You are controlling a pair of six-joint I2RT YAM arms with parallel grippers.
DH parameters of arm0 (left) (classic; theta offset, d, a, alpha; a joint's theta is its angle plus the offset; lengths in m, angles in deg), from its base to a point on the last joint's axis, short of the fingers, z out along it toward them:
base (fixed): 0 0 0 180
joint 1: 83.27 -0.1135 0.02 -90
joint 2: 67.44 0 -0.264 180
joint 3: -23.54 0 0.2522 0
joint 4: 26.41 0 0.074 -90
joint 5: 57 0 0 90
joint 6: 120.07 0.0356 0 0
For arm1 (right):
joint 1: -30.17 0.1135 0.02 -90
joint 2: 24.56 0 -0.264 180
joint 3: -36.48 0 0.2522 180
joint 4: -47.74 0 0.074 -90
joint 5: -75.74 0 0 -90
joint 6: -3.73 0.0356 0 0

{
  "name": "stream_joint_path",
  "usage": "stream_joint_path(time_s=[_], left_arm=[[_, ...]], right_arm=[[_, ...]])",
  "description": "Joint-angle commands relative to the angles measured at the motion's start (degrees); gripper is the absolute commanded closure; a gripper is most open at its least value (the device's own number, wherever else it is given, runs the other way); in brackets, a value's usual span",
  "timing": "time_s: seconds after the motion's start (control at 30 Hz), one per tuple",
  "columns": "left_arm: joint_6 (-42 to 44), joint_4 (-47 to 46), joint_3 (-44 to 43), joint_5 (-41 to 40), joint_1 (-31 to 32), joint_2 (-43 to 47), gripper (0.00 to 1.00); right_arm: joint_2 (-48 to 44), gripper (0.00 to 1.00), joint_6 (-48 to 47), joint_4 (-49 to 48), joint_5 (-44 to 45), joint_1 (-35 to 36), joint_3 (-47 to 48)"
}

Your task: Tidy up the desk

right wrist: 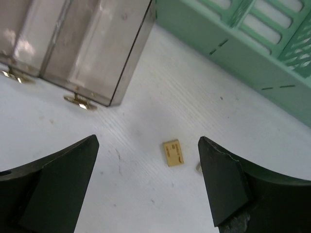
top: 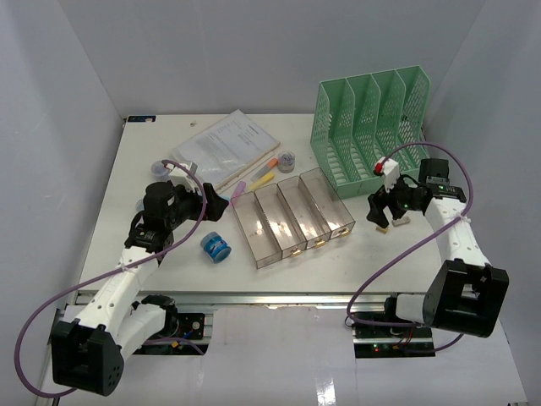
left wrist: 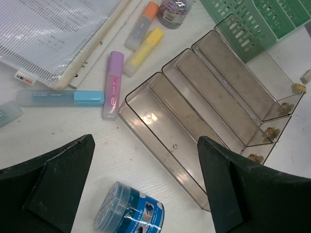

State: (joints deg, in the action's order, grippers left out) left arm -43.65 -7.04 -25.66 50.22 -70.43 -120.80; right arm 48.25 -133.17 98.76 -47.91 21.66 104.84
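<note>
The white desk [top: 338, 262] holds scattered stationery. My left gripper [top: 220, 203] [left wrist: 145, 145] is open above the desk, with a blue round container [top: 215, 248] [left wrist: 129, 211] just below its fingers and a clear four-compartment tray [top: 292, 216] [left wrist: 214, 92] to its right. Purple [left wrist: 112, 85], yellow [left wrist: 143, 51] and orange [left wrist: 142, 24] highlighters and a blue pen [left wrist: 60, 98] lie beyond it. My right gripper [top: 386, 222] [right wrist: 148, 141] is open over a small tan eraser [right wrist: 173, 152], which lies between its fingers on the desk.
A mint-green mesh file rack [top: 372, 123] [right wrist: 252, 43] stands at the back right, close behind the right gripper. A mesh document pouch on papers [top: 224, 148] [left wrist: 53, 34] lies at the back left. A jar of paper clips [top: 286, 161] [left wrist: 174, 9] stands beside the highlighters.
</note>
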Motion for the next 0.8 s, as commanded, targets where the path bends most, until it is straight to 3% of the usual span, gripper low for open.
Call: stream_joint_path(time_s=[0.0,0.1,0.47,0.77], left_arm=[[-0.4,-0.1,-2.5,1.4,0.4,2.4,0.02],[-0.6,-0.1,-2.7,1.8,0.4,2.6,0.02],[-0.6,-0.1,-2.8,2.7,0.4,2.6,0.02],[-0.7,-0.1,-2.9,2.9,0.4,2.6,0.02]], right_arm=[[1.8,0.15,-23.6,8.6,6.9,-0.8,-1.8],[3.6,0.15,-28.8,6.6,10.5,-1.5,-3.9],[16.6,0.18,-28.5,1.4,15.0,-1.5,-0.7],[16.7,0.19,-27.5,-4.7,14.5,-1.6,-1.6]])
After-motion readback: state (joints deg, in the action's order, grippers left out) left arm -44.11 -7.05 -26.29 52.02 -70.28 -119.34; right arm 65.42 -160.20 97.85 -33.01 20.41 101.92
